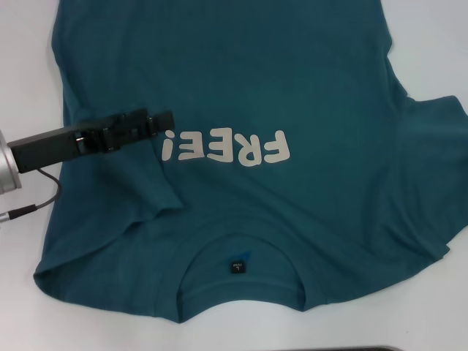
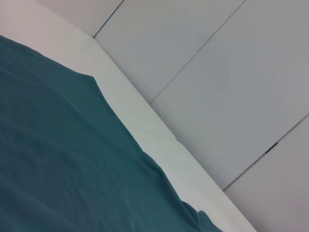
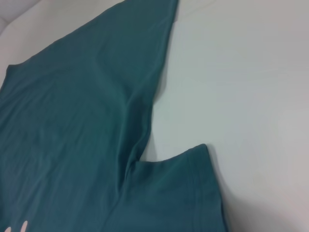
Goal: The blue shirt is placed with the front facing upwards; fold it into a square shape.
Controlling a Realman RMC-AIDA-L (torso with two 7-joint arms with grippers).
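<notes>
Here, left claw (image 1: 162, 121), spread unclear, over blue shirt (image 1: 292, 88) on white table (image 1: 431, 51).

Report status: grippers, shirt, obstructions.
Left gripper over shirt's left chest beside lettering. Right gripper out of view. Blue shirt front up, left sleeve folded in. No obstructions.

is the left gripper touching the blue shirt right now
Cannot tell. In the head view the left gripper lies over the shirt beside the lettering, but from above no contact or gap shows. The left wrist view shows only cloth, table and grey panels.
</notes>
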